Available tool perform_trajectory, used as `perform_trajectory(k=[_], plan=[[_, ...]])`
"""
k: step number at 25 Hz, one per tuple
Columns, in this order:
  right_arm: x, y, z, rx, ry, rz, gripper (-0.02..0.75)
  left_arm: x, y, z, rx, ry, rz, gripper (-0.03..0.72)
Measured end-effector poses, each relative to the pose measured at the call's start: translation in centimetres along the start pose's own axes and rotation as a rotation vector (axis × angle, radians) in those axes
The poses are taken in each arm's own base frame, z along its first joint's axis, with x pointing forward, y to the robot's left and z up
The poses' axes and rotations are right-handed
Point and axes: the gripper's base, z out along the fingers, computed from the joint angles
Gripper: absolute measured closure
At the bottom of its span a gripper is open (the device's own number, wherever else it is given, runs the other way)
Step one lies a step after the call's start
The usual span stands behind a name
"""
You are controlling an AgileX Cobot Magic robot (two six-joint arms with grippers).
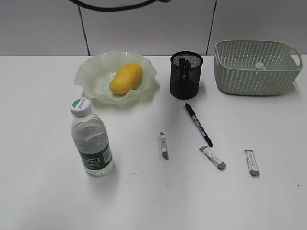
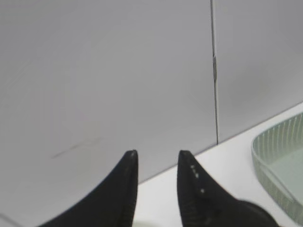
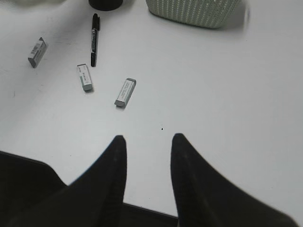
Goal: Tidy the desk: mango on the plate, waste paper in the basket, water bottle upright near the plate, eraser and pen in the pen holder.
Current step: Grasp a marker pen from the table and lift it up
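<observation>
On the white desk (image 1: pixel 43 191) the yellow mango (image 1: pixel 125 78) lies in the ruffled pale-green plate (image 1: pixel 91 72). The water bottle (image 1: pixel 91 139) stands upright in front of the plate. A wad of waste paper (image 1: pixel 259 65) lies in the perforated basket (image 1: pixel 256 81). The black mesh pen holder (image 1: pixel 186 75) holds dark pens. A black pen (image 1: pixel 198 123) and three grey-white erasers (image 1: pixel 163 145), (image 1: pixel 212 157), (image 1: pixel 251 162) lie on the desk. They also show in the right wrist view: pen (image 3: pixel 94 40), erasers (image 3: pixel 36 52), (image 3: pixel 84 77), (image 3: pixel 125 92). My right gripper (image 3: pixel 147 138) is open and empty. My left gripper (image 2: pixel 157 153) is open, facing the wall.
A tiled wall (image 1: pixel 144 24) backs the desk. The basket's rim (image 2: pixel 279 161) shows at the right of the left wrist view. Neither gripper shows in the exterior view.
</observation>
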Motion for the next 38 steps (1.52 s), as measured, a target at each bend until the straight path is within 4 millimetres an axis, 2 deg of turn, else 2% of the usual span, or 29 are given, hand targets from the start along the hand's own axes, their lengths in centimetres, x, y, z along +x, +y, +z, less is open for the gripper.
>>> perform_trajectory(k=[3, 5, 6, 9, 11, 15, 17, 19, 22, 24, 26, 29, 38], plan=[[0.0, 0.0, 0.0, 0.000, 0.000, 0.000, 0.470, -1.2, 1.4, -4.0, -0.003, 0.117, 0.034, 0.477], [0.0, 0.0, 0.0, 0.000, 0.000, 0.000, 0.470, -1.3, 2.6, -7.3, -0.010, 0.175, 0.044, 0.477], [0.0, 0.0, 0.0, 0.000, 0.000, 0.000, 0.471, -1.1, 3.2, -8.8, -0.012, 0.196, 0.048, 0.477], [0.0, 0.0, 0.0, 0.000, 0.000, 0.000, 0.471, 0.7, 5.2, -15.0, -0.009, 0.242, 0.053, 0.458], [0.0, 0.0, 0.0, 0.000, 0.000, 0.000, 0.471, 2.8, 6.8, -20.0, -0.003, 0.254, 0.043, 0.420], [0.0, 0.0, 0.0, 0.000, 0.000, 0.000, 0.471, 8.3, 9.5, -29.6, 0.014, 0.264, -0.035, 0.289], [0.0, 0.0, 0.0, 0.000, 0.000, 0.000, 0.471, 11.0, 10.7, -34.0, 0.030, 0.232, -0.095, 0.203], [0.0, 0.0, 0.0, -0.001, 0.000, 0.001, 0.471, 13.8, 11.5, -37.2, 0.044, 0.227, -0.146, 0.123], [0.0, 0.0, 0.0, -0.001, 0.000, 0.002, 0.471, 17.5, 11.9, -40.3, 0.075, 0.247, -0.212, 0.082], [0.0, 0.0, 0.0, -0.001, 0.000, 0.002, 0.471, 19.5, 12.1, -41.6, 0.094, 0.239, -0.242, 0.078], [0.0, 0.0, 0.0, -0.001, 0.000, 0.002, 0.471, 21.2, 12.2, -42.4, 0.104, 0.217, -0.257, 0.081], [0.0, 0.0, 0.0, -0.001, 0.000, 0.001, 0.471, 23.2, 12.1, -42.6, 0.113, 0.195, -0.224, 0.102], [0.0, 0.0, 0.0, -0.002, -0.001, 0.001, 0.471, 23.6, 11.6, -42.3, 0.159, 0.161, -0.146, 0.132]])
